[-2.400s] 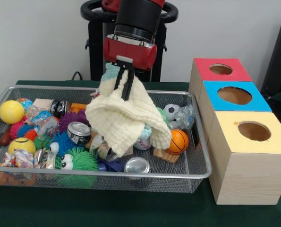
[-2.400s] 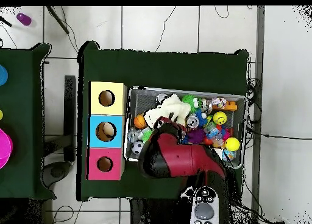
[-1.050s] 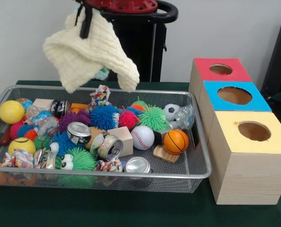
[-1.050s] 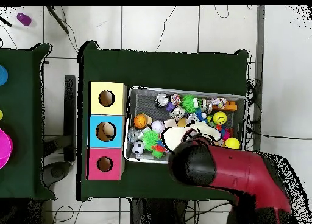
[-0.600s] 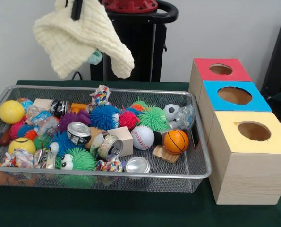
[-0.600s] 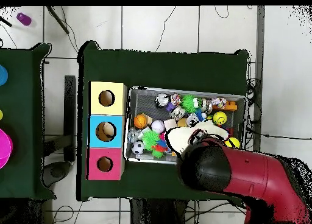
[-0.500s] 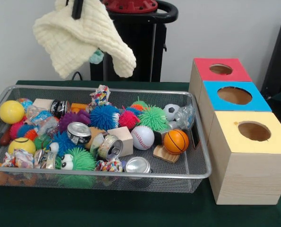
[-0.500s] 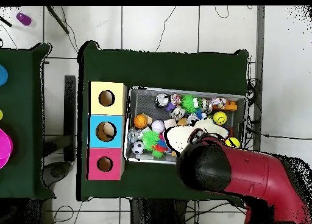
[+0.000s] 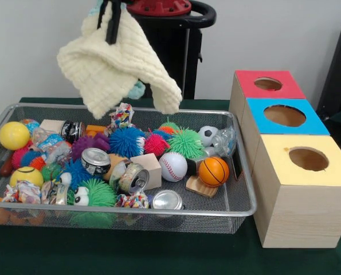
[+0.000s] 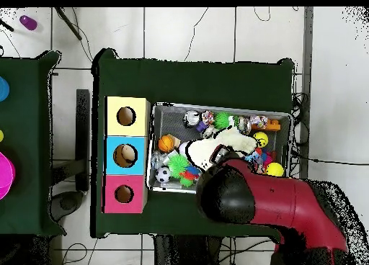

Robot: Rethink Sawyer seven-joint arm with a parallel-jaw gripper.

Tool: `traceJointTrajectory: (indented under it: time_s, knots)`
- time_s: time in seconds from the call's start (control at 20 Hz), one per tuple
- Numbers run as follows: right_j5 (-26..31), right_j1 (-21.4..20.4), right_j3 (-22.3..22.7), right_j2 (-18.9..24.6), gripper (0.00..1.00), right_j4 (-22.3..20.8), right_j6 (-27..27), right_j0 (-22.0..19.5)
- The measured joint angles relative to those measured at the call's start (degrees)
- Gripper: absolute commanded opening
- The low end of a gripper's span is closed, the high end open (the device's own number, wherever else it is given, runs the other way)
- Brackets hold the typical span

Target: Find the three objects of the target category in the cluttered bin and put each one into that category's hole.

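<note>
High above the wire bin (image 9: pixel 159 211), my gripper (image 9: pixel 111 35) is shut on a cream knitted cloth (image 9: pixel 118 66), which hangs in folds clear of the bin's contents. A bit of teal fabric (image 9: pixel 137 89) peeks from under the cloth. Uncovered in the bin lie a baseball (image 9: pixel 173 166), a basketball (image 9: pixel 214 171), a soccer ball (image 9: pixel 207 135), spiky balls, cans and a wooden block (image 9: pixel 149 167). In the overhead view the red arm (image 10: pixel 267 204) hides the gripper, and the cloth (image 10: pixel 216 145) shows over the bin (image 10: pixel 225 107).
Three boxes stand in a row beside the bin, each with a round hole on top: red (image 9: pixel 267 83), blue (image 9: pixel 284 115) and yellow (image 9: pixel 308 158). From above they are yellow (image 10: pixel 127 116), blue (image 10: pixel 125 155) and red (image 10: pixel 124 194). Green cloth covers the table (image 9: pixel 159 252).
The gripper lifted the cloth out of the bin, uncovering the balls beneath. Over the last half second it has carried the cloth to the right and slightly lower in the front view.
</note>
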Motion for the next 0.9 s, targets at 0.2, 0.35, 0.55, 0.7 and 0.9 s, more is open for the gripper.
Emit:
traceJointTrajectory:
  time_s: [0.2, 0.35, 0.55, 0.7, 0.9]
  knots:
    - [-8.24, 1.92, 1.56, 0.01, 0.0, -1.81, 0.0, 0.54]
    - [-10.51, 2.83, 1.86, -0.1, 0.0, -2.68, 0.0, 1.28]
    - [-12.56, 4.3, 2.15, -0.23, 0.0, -4.18, 0.0, 3.16]
    - [-12.6, 4.94, 2.42, -0.34, 0.0, -4.6, 0.0, 4.43]
    - [-12.61, 5.28, 2.64, -0.74, 0.0, -4.6, 0.0, 5.42]
